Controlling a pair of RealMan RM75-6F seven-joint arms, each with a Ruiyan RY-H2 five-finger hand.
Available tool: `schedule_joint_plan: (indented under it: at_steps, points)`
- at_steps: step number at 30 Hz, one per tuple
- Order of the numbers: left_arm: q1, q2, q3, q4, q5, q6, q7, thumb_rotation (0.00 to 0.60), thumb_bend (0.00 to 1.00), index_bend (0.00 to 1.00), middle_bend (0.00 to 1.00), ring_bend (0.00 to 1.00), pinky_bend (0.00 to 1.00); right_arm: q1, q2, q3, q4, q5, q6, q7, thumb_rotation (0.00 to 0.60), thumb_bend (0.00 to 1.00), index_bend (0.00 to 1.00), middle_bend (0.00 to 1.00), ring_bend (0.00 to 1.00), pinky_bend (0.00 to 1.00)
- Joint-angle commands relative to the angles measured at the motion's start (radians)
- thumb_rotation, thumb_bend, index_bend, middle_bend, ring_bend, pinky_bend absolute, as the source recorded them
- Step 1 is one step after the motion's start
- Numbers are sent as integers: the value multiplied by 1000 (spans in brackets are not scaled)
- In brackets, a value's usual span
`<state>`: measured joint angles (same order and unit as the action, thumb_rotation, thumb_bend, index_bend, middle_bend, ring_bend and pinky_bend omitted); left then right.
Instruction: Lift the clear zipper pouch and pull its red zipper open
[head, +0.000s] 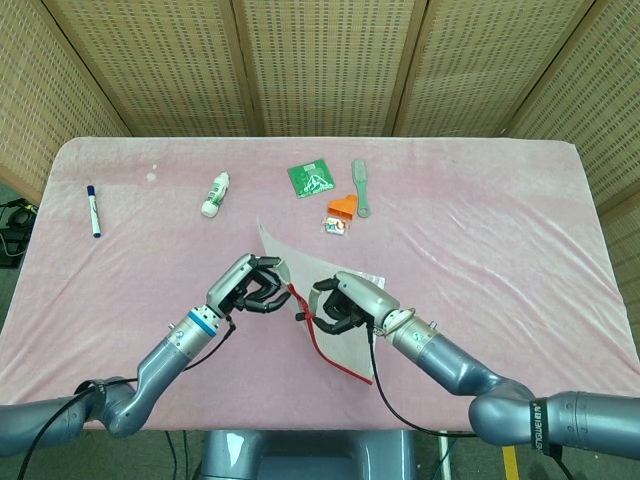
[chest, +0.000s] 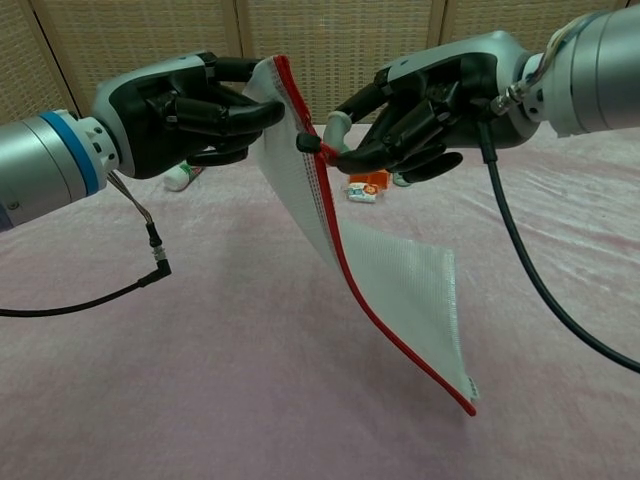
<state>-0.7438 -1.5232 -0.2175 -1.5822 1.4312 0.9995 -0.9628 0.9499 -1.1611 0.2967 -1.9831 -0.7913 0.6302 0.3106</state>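
The clear mesh pouch (chest: 400, 290) with a red zipper edge (chest: 350, 285) hangs in the air over the pink table. My left hand (chest: 185, 110) grips its top corner. My right hand (chest: 420, 105) pinches the red zipper pull (chest: 312, 143) a short way below that corner. In the head view the pouch (head: 335, 335) hangs between my left hand (head: 250, 285) and my right hand (head: 345, 303), near the table's front. A short stretch of the zipper above the pull looks parted.
Far on the pink table (head: 500, 220) lie a green card (head: 311, 178), a grey brush (head: 361, 187), an orange clip (head: 343, 207) and a small packet (head: 337, 227). A white bottle (head: 215, 194) and a blue marker (head: 93, 210) lie at the left.
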Motion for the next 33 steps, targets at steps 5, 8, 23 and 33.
schedule_joint_plan:
  at_steps: [5,8,23,33]
  points:
    - [0,1,-9,3,-8,2,-10,600,679,831,943,807,976,-10,22,24,-25,6,-14,33,600,784,823,1000,973,1000]
    - [-2,0,-16,5,-14,1,-15,600,679,831,943,807,976,-14,42,37,-37,9,-37,56,600,784,823,1000,973,1000]
    - [-19,-5,-62,-1,-62,-29,-54,600,680,833,943,807,976,-30,63,49,-40,-33,-104,104,600,784,825,1000,974,1000]
    - [-24,-2,-86,-4,-77,-39,-78,600,679,834,943,807,976,-25,72,36,-36,-47,-128,101,600,785,825,1000,974,1000]
